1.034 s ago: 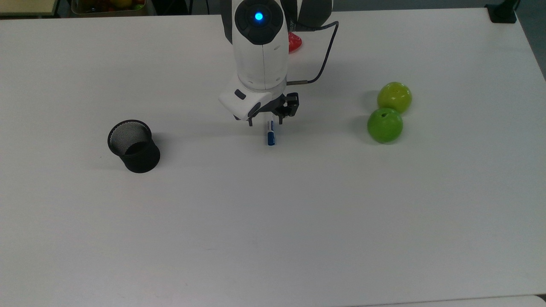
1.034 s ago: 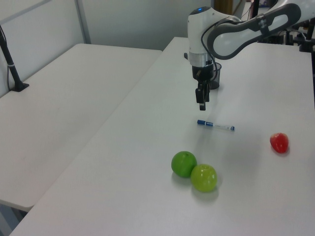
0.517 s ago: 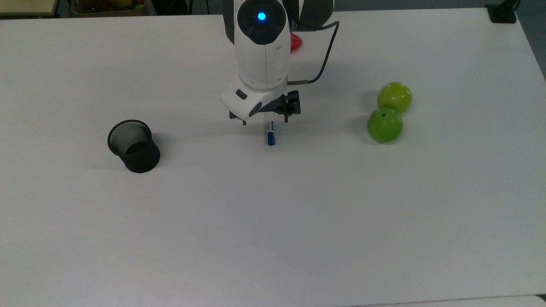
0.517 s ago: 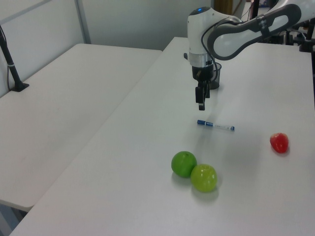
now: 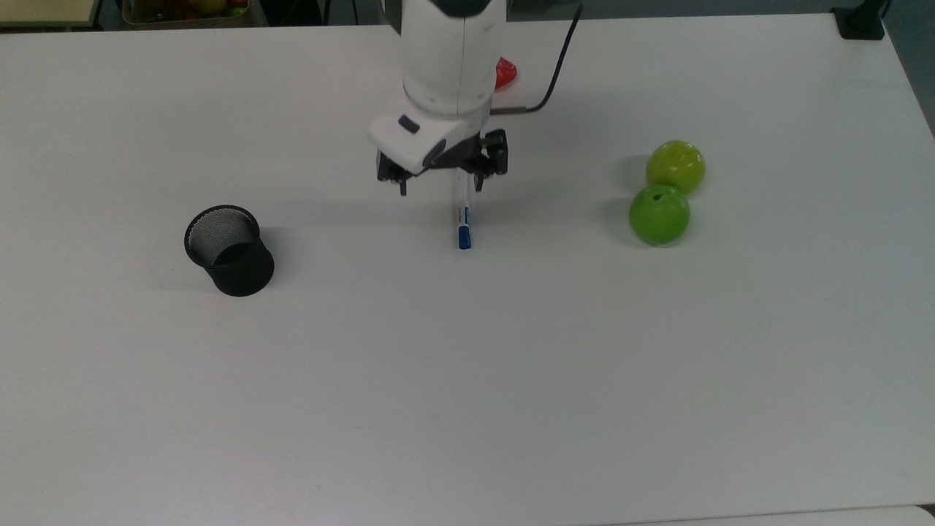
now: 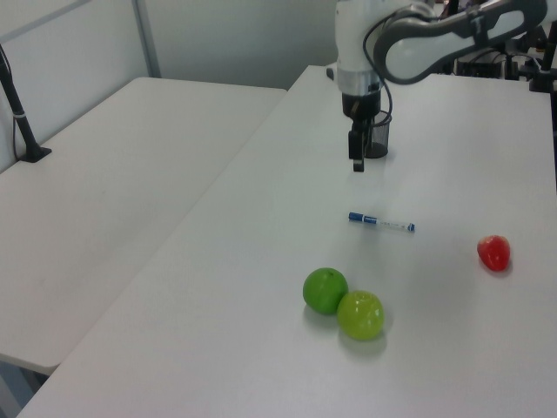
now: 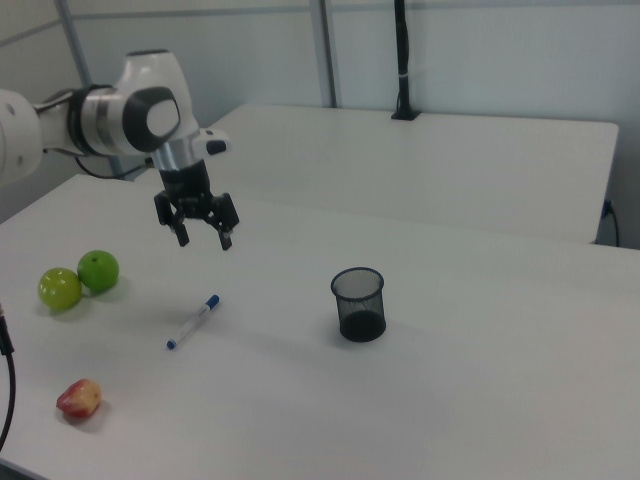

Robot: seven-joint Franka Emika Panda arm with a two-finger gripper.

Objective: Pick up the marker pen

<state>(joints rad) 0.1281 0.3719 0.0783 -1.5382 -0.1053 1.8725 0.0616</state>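
Note:
The marker pen point(image 5: 462, 215), white-barrelled with a blue cap, lies flat on the white table point(image 5: 467, 380). In the top view its blue cap points toward the bottom of the frame. The pen also lies in the left view point(image 6: 381, 223) and the right view point(image 7: 194, 322). My gripper point(image 5: 440, 184) hangs in the air above the pen's capped end, open and holding nothing. The right view shows its two fingers spread wide point(image 7: 205, 241), well clear of the table. In the left view the gripper point(image 6: 357, 162) is high above the pen.
A black mesh cup point(image 5: 230, 250) stands on the top view's left. Two green apples point(image 5: 659, 214) point(image 5: 676, 166) touch each other on the top view's right. A red fruit point(image 5: 504, 73) sits behind the arm. A second table stands beyond point(image 7: 420, 160).
The gripper has risen away from the pen and its fingers have spread wider. The pen has not moved.

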